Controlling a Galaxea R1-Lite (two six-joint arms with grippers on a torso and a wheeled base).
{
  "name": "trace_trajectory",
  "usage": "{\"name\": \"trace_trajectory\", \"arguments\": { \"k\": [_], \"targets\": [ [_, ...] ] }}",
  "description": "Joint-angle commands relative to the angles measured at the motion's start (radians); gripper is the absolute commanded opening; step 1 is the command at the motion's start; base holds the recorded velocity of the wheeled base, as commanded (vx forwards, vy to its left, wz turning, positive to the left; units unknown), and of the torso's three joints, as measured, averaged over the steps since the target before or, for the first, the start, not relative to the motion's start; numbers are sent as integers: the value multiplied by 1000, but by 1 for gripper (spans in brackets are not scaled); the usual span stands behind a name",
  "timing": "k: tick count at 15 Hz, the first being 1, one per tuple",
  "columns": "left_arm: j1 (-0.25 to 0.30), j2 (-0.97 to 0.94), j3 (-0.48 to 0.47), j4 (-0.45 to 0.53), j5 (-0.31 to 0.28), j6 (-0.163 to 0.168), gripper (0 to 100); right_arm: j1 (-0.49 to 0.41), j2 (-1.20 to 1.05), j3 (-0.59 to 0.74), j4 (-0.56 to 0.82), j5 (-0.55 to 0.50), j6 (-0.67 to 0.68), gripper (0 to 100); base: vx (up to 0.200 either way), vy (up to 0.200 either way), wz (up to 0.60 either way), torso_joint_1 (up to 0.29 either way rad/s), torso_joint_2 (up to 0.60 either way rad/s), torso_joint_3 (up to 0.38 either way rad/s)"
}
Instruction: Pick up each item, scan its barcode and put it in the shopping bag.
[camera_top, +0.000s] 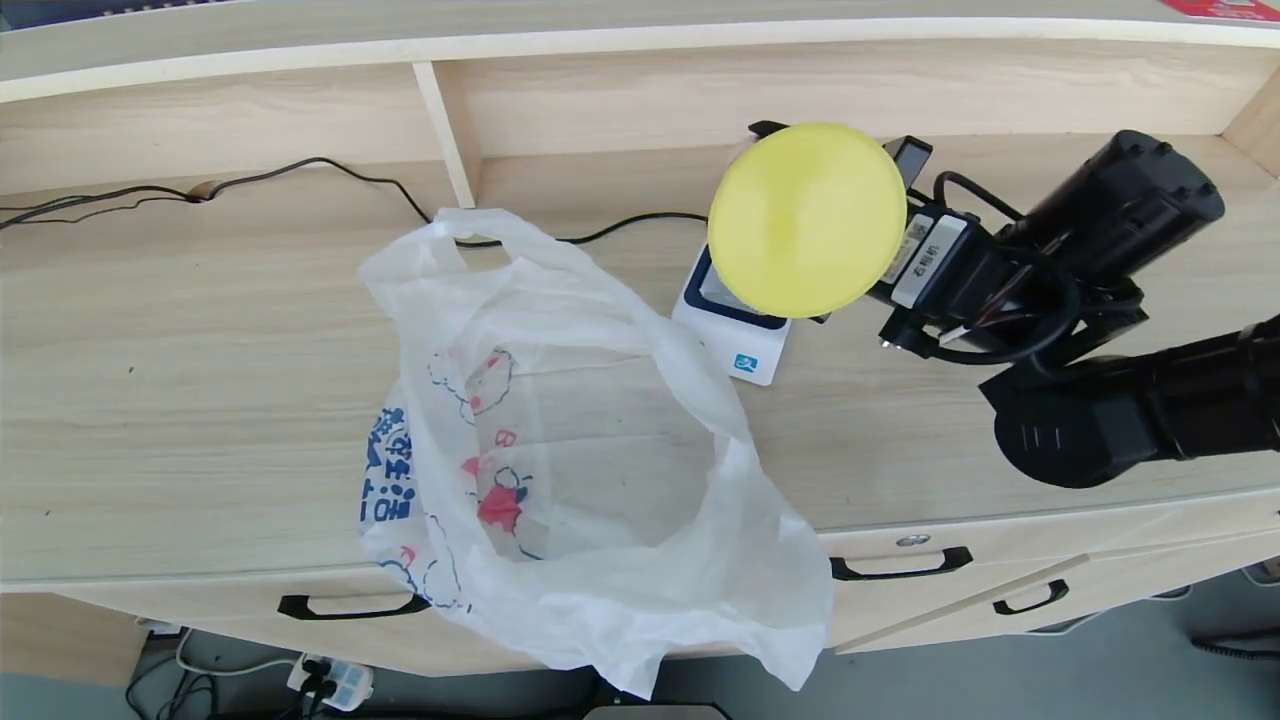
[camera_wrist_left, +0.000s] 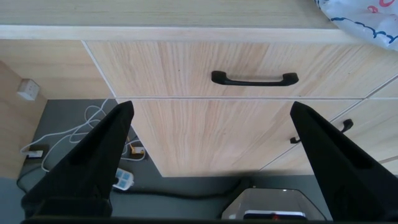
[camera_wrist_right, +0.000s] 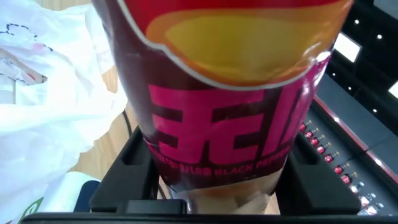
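We see the left tool (camera_wrist_left: 211, 109) open, facing the drawer fronts (camera_wrist_left: 186, 62). A white printed plastic shopping bag (camera_top: 560, 430) lies on the wooden bench (camera_top: 200, 350); rightward, the right tool (camera_wrist_right: 214, 180) clamps a yellow-lidded dark canister (camera_top: 808, 220) over the white box scanner (camera_top: 740, 345).

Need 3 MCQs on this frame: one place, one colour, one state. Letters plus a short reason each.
1. The can is held over: A a plate; B the scanner; C a sink.
2. Its lid is: A yellow; B red; C blue.
3. The left gripper is: A shut on a cable; B shut on a handle; C open, empty.
Answers: 1 B, the right gripper holds it above the white scanner. 2 A, a yellow disc in the head view. 3 C, its fingers stand apart, nothing between.
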Motion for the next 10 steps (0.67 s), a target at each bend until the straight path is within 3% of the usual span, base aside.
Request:
{"name": "trace_trajectory", "arguments": {
  "k": [1,10],
  "targets": [
    [0,0,0,0,0,0,100,2,33,-29,2,0,3,0,0,0,0,0,0,0],
    [0,0,0,0,0,0,100,20,-2,11,-37,-22,77,0,0,0,0,0,0,0]
  ]
}}
